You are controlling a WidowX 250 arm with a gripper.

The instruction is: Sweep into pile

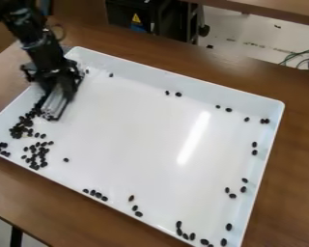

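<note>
Along the near edge of the white tray [137,130], stray dark beans [192,236] lie close to the wall, so strokes there should begin from the wall side. The loose group [33,150] at the left sits just before the denser heap [17,131], which a gentle push can make tighter. Beyond it, the gripper [59,87] is closed around a pale sweeping tool [54,104] (so it appears to me), whose edge should press low, in short strokes.
</note>
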